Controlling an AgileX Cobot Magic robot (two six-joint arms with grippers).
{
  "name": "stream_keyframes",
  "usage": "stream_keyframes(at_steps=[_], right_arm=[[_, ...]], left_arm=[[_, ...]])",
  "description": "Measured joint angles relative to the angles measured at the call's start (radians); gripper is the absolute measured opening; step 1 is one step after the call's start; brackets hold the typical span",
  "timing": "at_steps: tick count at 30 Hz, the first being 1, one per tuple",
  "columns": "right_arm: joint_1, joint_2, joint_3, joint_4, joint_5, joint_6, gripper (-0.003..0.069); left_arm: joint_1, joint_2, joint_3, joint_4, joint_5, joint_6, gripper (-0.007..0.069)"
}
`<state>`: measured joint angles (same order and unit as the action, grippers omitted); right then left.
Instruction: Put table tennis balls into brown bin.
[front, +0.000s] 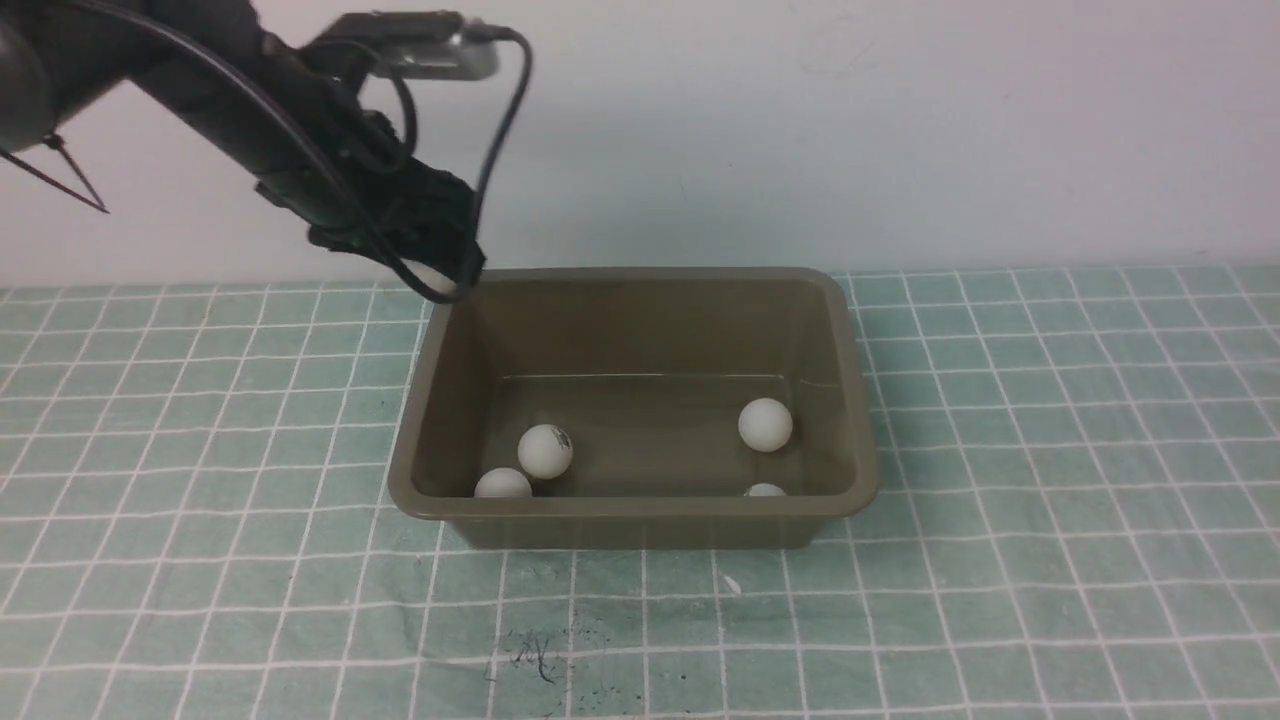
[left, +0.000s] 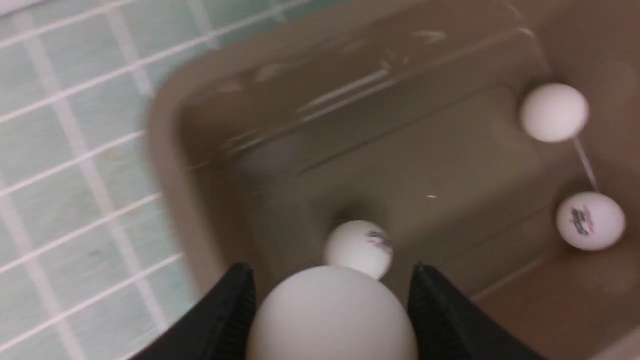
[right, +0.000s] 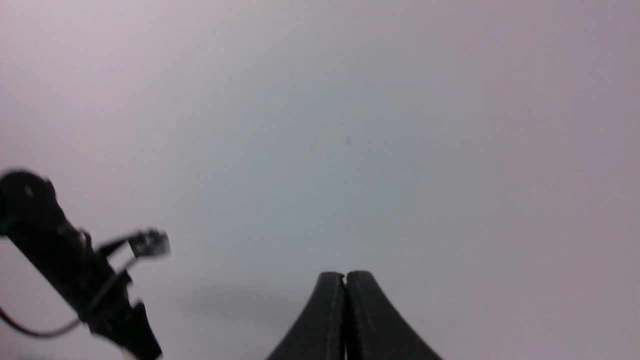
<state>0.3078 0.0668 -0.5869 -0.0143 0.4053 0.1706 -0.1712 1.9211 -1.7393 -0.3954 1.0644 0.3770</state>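
The left hand (front: 437, 282) is clamped on a smooth white ball (left: 330, 315) over a rounded corner of the glossy brown bin (front: 640, 510); four balls (front: 545, 450) lie below it. The right hand (right: 345, 280) is closed, empty.

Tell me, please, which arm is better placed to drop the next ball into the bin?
Left. The left claw grips a ball above the bin at its far left corner; the right claw is shut, empty, facing the wall.

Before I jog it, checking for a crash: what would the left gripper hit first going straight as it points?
Probably the logo ball on the bin floor, ahead of the left gripper and its held ball; depth is unclear.
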Motion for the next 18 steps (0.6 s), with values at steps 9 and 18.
stream_keyframes(at_steps=[9, 18], right_arm=[[0.0, -0.074, 0.095, -0.081, -0.091, 0.068, -0.0011], [0.0, -0.069, 0.095, -0.084, -0.099, 0.072, -0.0011]], left_arm=[[-0.116, 0.056, -0.02, 0.123, -0.024, -0.15, 0.0591], [-0.117, -0.119, -0.151, 0.253, 0.146, -0.27, 0.0116]])
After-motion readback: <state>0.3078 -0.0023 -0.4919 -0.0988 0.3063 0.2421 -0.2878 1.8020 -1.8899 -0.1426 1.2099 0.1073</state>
